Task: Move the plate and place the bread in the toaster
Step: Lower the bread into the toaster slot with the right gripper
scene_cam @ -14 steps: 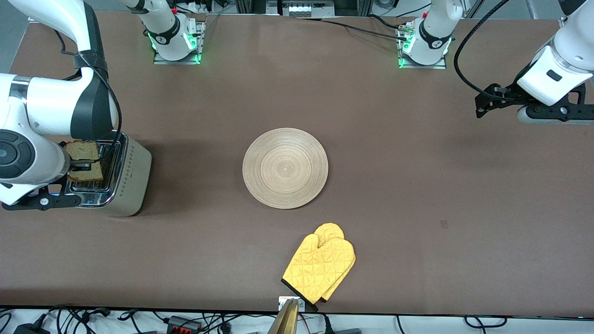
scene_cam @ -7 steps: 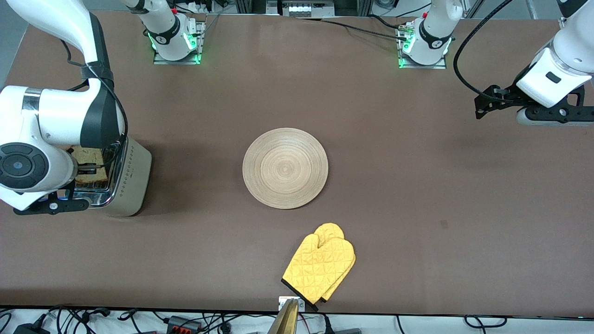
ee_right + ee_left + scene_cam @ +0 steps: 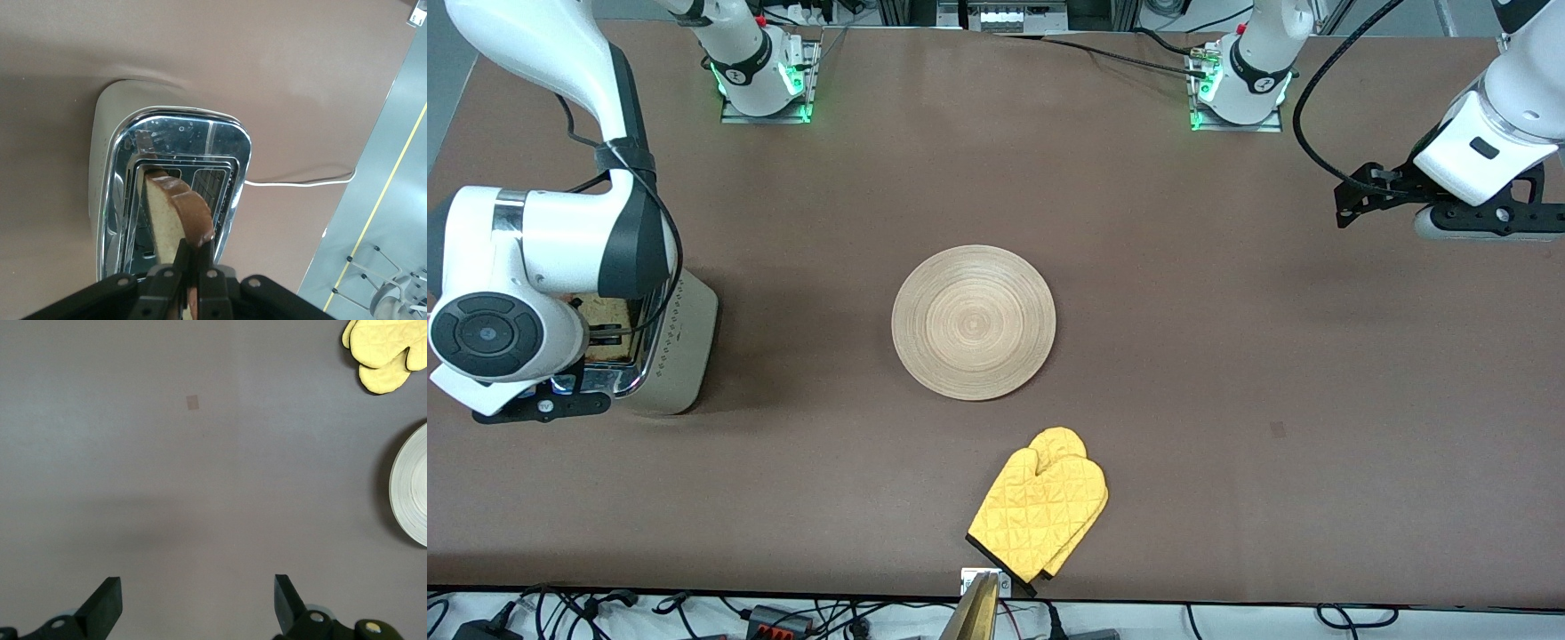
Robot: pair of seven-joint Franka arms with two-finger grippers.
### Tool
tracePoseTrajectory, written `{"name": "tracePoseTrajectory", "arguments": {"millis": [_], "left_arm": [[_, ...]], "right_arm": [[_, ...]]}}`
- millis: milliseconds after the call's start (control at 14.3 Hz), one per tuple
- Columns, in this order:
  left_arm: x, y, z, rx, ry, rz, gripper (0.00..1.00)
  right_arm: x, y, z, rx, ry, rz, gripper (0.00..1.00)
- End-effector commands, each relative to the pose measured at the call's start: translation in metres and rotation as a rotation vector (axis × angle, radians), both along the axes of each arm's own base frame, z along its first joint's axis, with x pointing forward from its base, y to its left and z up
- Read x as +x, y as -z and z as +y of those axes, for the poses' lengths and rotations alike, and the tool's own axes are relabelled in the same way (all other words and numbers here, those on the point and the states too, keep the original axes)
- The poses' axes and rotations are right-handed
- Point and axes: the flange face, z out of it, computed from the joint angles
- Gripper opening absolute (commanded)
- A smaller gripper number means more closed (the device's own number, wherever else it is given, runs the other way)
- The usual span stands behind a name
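The toaster stands at the right arm's end of the table, its chrome top showing two slots. My right gripper hangs over it, shut on the top crust of the bread. The slice hangs edge-on, its lower end at the mouth of one slot. In the front view the right wrist hides most of the bread. The round wooden plate lies bare at mid-table. My left gripper is open and holds nothing, raised above bare table at the left arm's end.
A yellow oven mitt lies near the table's front edge, nearer the front camera than the plate. The toaster's white cord trails off toward the table's edge. The plate's rim and the mitt show in the left wrist view.
The right arm has shifted over the toaster and come down, carrying the bread lower toward the slot; the wrist now covers more of the slice. The left arm stayed still.
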Motion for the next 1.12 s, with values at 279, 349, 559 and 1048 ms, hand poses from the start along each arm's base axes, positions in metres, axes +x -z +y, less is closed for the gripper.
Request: {"name": "tracePoseTrajectory", "arguments": {"millis": [279,349,559,1048], "left_arm": [[0.005,-0.009,-0.002,-0.002,0.009,-0.019,1.0],[0.005,-0.009,-0.003,-0.002,0.011,-0.019,1.0],[0.005,-0.009,-0.003,-0.002,0.011,-0.018,1.0],[0.006,-0.008,-0.002,-0.002,0.009,-0.016,1.0]], "right_arm": [[0.005,-0.002,0.0,-0.006,-0.005,-0.014,0.0],[0.005,-0.001,-0.001,-0.003,-0.004,-0.013,0.0],[0.007,0.003,0.002,0.023,-0.006,-0.021,0.03],[0.006,0.001,0.001,0.049,0.001,-0.019,1.0]]}}
